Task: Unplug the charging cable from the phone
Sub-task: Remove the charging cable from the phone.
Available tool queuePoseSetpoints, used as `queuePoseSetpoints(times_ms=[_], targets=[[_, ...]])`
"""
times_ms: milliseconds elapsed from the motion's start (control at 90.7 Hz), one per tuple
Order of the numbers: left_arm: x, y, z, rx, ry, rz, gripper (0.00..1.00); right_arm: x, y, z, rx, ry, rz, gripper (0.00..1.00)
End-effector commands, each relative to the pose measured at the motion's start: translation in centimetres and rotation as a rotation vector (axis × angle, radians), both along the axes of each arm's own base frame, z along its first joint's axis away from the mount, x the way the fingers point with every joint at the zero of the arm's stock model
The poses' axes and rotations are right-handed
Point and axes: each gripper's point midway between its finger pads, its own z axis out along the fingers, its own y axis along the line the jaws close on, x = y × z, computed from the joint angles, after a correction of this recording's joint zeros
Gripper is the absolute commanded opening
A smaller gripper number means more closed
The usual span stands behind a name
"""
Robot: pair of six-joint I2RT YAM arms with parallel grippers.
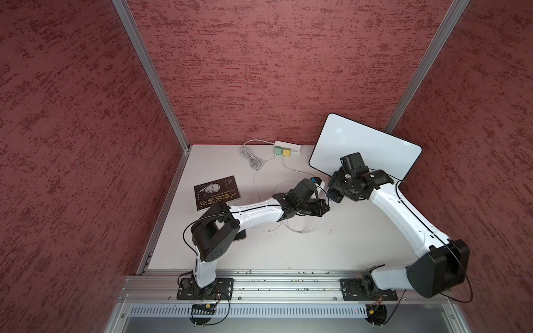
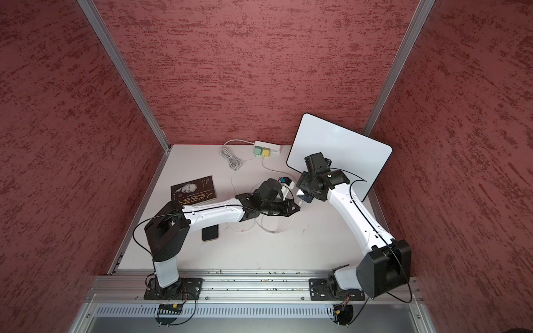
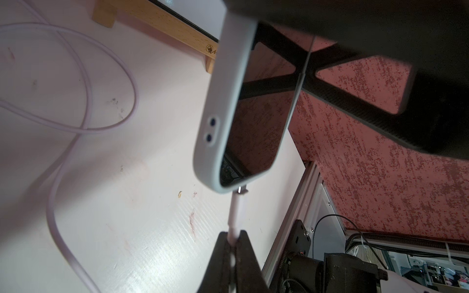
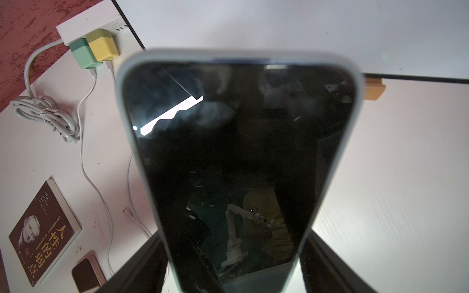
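Left gripper (image 3: 234,237) is pinched tight on the cable (image 3: 54,200) behind the plug (image 3: 237,205), right gripper (image 4: 236,269) clamps the phone (image 1: 335,197) right of centre in a top view, so a crooked tug could bend the plug or yank the phone loose.

Top views look down; wrist cameras closely face the phone (image 3: 258,121).

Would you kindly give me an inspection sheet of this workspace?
Surface: white table, scuffed.
Job's things: phone raised; charging cable plug at its edge, seating unclear.
Clutter: book, second phone, white board.
End effectors: left end effector shut on the charging cable; right end effector holding the phone.
Cables: thin leads from green charger and yellow charger in power strip; bundled grey cord.
Surroundings: red walls, aluminium frame.
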Motion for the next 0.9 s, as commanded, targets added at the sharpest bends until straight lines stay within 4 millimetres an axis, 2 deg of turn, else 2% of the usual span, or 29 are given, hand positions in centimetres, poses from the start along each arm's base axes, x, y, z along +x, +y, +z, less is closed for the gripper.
queuePoseSetpoints(times_ms=[0, 342, 452, 738, 893], targets=[[-0.2, 0.6, 1.1, 0.004, -0.04, 0.005, 0.1, 1.7, 0.1, 2.3, 0.018, -0.079, -0.004, 0.28], [-0.6, 1.4, 0.4, 0.024, -0.039, 0.006, 0.1, 2.5, -0.6, 3.1, 0.0, -0.091, -0.019, 0.27], [-0.1, 1.9, -0.1, 0.043, -0.033, 0.024, 0.1, 2.4, -0.9, 3.5, -0.007, -0.1, -0.024, 0.27], [4.9, 3.6, -2.1, 0.047, 0.031, 0.113, 0.12, 0.5, -2.4, 4.4, -0.052, -0.119, -0.04, 0.27], [7.4, 2.9, -2.4, 0.053, 0.043, 0.122, 0.14, -1.2, -3.0, 4.1, -0.058, -0.116, -0.045, 0.27]])
